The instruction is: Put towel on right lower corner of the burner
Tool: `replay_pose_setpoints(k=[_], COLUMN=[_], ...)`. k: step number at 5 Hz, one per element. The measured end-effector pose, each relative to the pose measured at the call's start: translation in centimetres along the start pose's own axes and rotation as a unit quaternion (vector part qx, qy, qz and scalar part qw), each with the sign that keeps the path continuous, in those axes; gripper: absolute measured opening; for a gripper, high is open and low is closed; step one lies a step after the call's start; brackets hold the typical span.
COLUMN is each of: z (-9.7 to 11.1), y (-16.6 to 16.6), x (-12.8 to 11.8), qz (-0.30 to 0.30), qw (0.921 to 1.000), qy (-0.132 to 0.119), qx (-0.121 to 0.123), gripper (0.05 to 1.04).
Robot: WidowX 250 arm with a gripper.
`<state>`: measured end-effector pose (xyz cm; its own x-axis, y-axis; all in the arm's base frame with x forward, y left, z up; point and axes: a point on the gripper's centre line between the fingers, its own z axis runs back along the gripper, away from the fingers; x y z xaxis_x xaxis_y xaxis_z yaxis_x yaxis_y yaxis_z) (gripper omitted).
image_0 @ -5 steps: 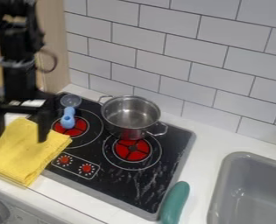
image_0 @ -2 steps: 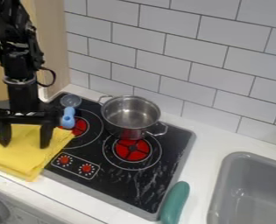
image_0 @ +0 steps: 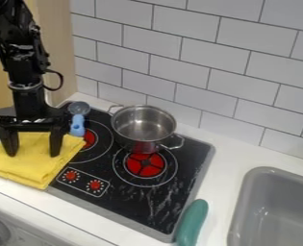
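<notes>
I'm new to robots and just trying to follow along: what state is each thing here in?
Yellow towel: folded, partly over the left edge of the stove.
Tool: open, down at the towel.
Metal pot: upright, lid off.
Blue-handled utensil: lying down.
Front burner: red; whether on or off, I can't tell.

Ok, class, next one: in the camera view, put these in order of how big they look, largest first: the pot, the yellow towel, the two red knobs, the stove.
1. Stove
2. Yellow towel
3. Pot
4. Red knobs, which look alike, so unranked between themselves
</notes>
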<state>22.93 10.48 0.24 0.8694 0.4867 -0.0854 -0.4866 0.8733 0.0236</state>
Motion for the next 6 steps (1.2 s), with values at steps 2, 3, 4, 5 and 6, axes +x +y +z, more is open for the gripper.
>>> replay_pose_setpoints(k=[2, 3, 4, 5, 6], z=[-0.2, -0.1, -0.2, -0.2, -0.2], y=[-0.6, -2.0, -3.8, -5.5, -7.3], x=[-1.7, -2.3, -2.9, -3.7, -4.6], qz=[0.014, 0.002, -0.022, -0.033, -0.061], qw=[0.9997, 0.9998, 0.9996, 0.9993, 0.9980], qy=[0.018, 0.019, 0.018, 0.008, 0.008], qx=[0.003, -0.006, -0.004, -0.014, -0.013], gripper=[0.998, 0.998, 0.998, 0.998, 0.998])
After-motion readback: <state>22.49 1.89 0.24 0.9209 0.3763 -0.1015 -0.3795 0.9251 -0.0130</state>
